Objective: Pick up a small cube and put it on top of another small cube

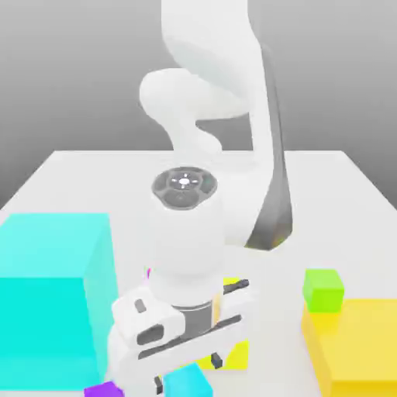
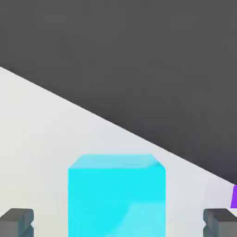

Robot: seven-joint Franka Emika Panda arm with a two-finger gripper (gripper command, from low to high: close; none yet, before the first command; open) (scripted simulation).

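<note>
The small cyan cube [image 1: 188,382] lies on the white table at the front edge of the exterior view, directly under the arm's hand. My gripper [image 1: 188,371] hangs over it, open. In the hand view the cyan cube [image 2: 116,194] sits between the two grey fingertips [image 2: 17,222], with a gap on each side and nothing touching it. The small green cube [image 1: 322,289] stands apart on the exterior view's right, at the far edge of a yellow block.
A huge cyan block [image 1: 50,298] stands close on the exterior view's left. A large yellow block [image 1: 360,349] lies at the right front. A flat yellow block [image 1: 231,353] sits just behind the hand. A small purple cube [image 1: 105,390] [image 2: 233,196] lies near the cyan cube.
</note>
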